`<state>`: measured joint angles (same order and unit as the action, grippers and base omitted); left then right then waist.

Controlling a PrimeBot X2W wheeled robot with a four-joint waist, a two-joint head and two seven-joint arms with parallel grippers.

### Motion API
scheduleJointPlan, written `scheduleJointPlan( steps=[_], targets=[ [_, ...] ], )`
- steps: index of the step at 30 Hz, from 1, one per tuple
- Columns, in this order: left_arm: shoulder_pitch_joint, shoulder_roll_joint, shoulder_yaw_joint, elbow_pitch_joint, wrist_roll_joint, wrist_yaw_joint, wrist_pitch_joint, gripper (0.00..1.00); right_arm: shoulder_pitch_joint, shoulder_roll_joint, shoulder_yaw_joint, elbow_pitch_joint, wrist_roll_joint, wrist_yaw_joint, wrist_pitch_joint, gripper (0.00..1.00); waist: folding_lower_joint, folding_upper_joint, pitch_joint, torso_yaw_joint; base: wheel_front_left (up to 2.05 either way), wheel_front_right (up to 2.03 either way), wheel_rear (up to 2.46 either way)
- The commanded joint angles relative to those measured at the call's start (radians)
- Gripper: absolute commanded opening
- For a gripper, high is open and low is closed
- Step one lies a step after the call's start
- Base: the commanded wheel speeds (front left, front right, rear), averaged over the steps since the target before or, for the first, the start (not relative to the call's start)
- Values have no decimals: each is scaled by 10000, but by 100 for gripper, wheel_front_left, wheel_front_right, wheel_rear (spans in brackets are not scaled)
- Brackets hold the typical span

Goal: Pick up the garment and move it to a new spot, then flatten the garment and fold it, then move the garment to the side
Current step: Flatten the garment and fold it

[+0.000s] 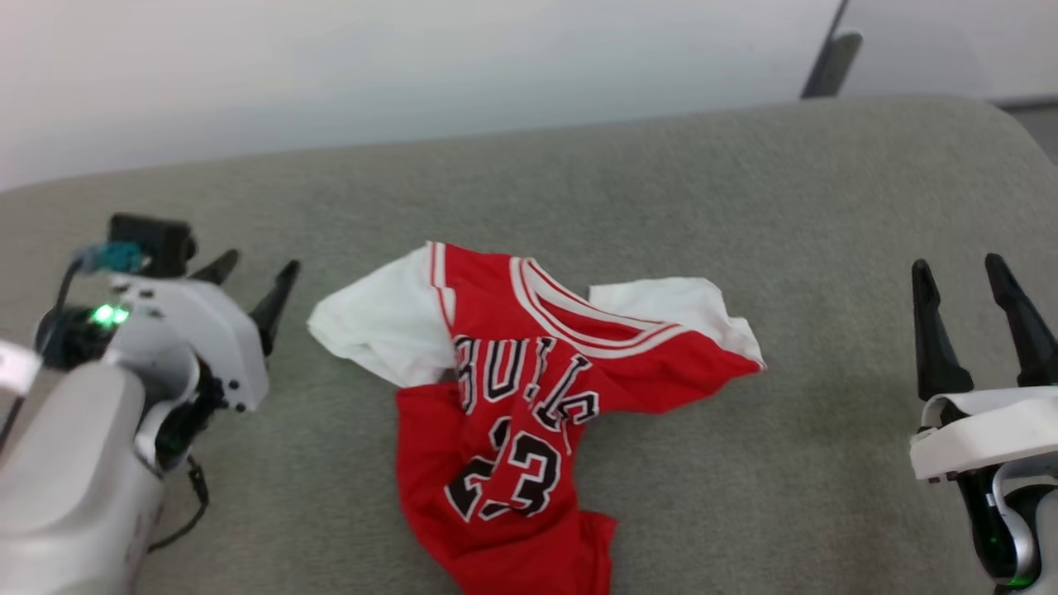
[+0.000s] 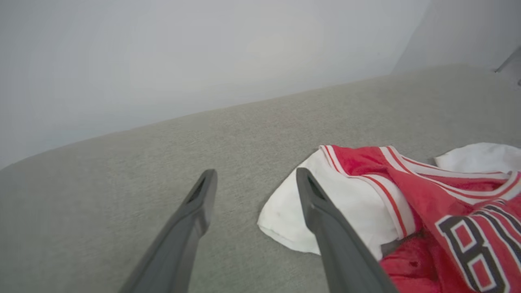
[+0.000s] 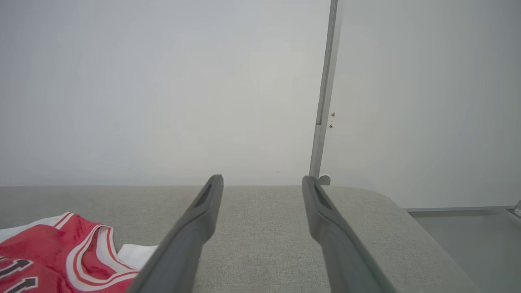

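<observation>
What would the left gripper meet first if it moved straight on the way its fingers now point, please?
Probably the bare gray cushion, then the pale wall. The open left gripper aims just past the jersey's white sleeve; the nearer finger might brush it, though depth is unclear.

grey fabric cushion (image 1: 744, 207) against pale wall (image 3: 163, 81)
</observation>
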<state>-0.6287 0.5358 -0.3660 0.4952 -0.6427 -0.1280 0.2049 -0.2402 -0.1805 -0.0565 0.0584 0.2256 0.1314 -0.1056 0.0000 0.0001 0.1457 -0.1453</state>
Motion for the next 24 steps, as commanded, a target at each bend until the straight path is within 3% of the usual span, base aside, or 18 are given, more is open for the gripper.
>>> scheduleJointPlan(
  steps=[1,9,21,22,24],
  targets=[
    [-207,68,-139,115,-126,-30,172,100,27,54,9,-65,-36,-15,11,100,0,-1,452,-423,0,0,0],
    [-1536,492,-1489,1658,-1164,-29,1680,100,-231,257,84,-156,22,-15,36,100,0,-1,1068,-863,0,0,0],
    [-2340,195,-2500,3540,-2095,-31,3667,100,-408,299,-106,9,-29,-15,-3,100,0,-1,1496,-964,0,0,0],
    [-2355,131,-2553,3632,-2148,-31,3722,81,-413,309,-112,25,-44,-15,4,100,0,-1,1517,-948,0,0,0],
    [-2409,2,-2611,3779,-2288,-31,3771,7,-483,328,-127,63,-70,-15,25,100,0,-1,1556,-913,0,0,0]
  ],
)
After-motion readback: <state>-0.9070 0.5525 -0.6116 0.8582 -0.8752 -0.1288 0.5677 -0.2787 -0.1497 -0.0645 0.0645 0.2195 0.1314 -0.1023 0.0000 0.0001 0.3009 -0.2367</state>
